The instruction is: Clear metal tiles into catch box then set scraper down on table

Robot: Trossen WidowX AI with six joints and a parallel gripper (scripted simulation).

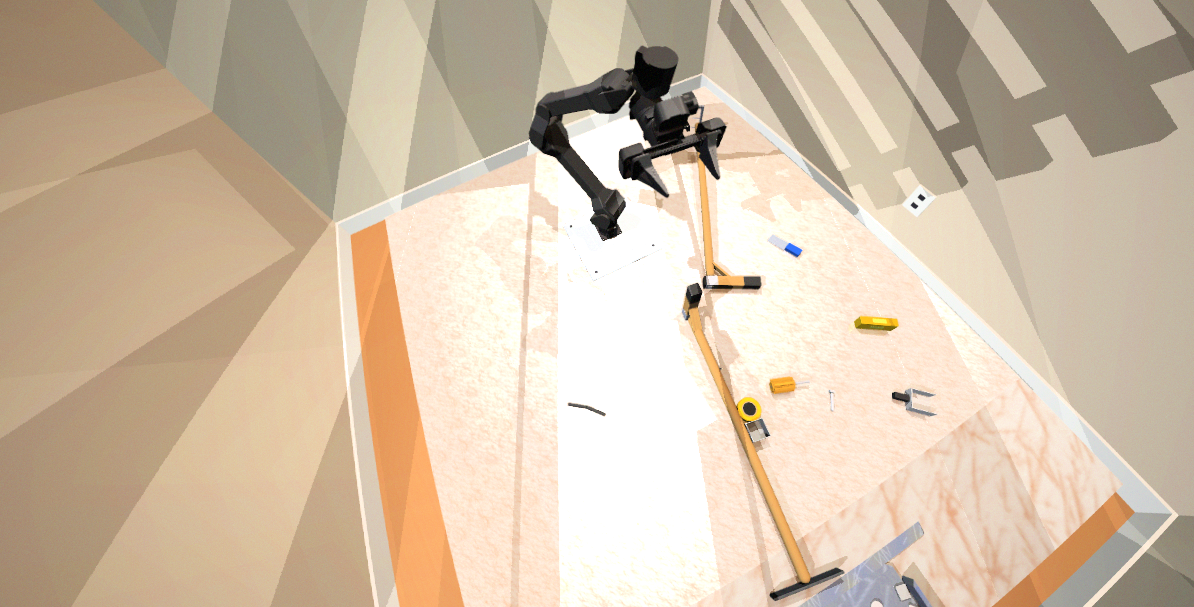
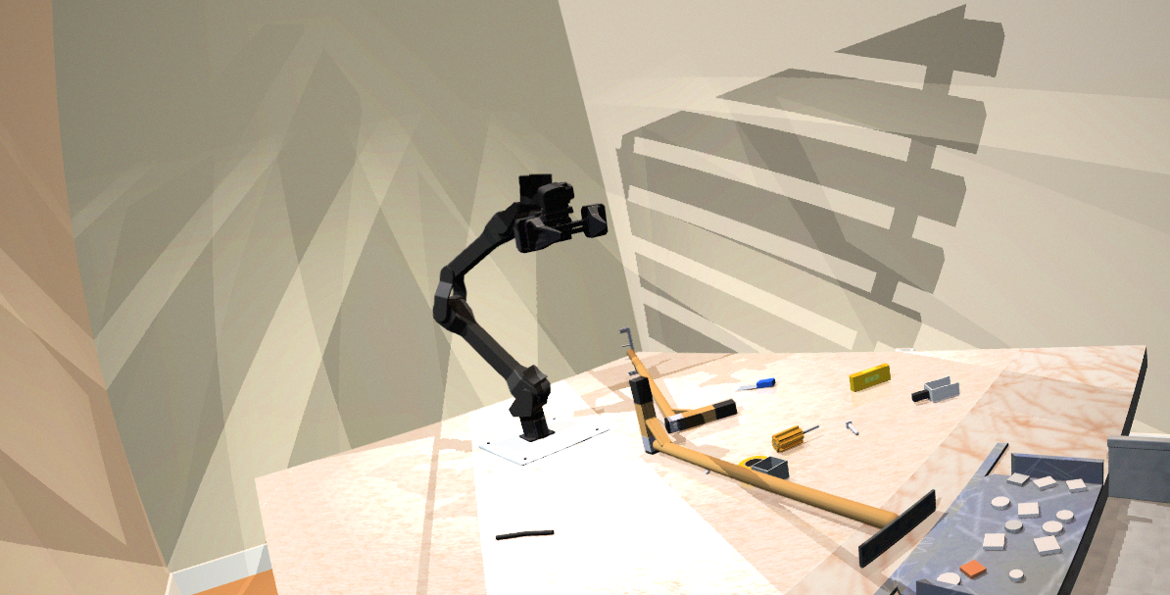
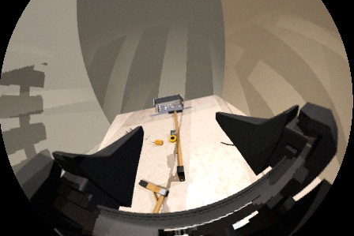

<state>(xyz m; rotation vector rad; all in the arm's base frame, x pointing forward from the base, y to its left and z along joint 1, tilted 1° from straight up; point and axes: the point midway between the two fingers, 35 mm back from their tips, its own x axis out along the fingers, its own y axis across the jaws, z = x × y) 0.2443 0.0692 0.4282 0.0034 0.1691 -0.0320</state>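
While poised above the worktop, has one end effector spread, pinching nothing. Shows one hooked tool near; farther, one long scraper lying beside one bench plate; far, counts twelve pale tiles, one orange tile on that plate.

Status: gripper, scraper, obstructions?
Gripper open, nothing held. Long scraper on table, blade short of tiles. Tape measure beside handle, possible snag.
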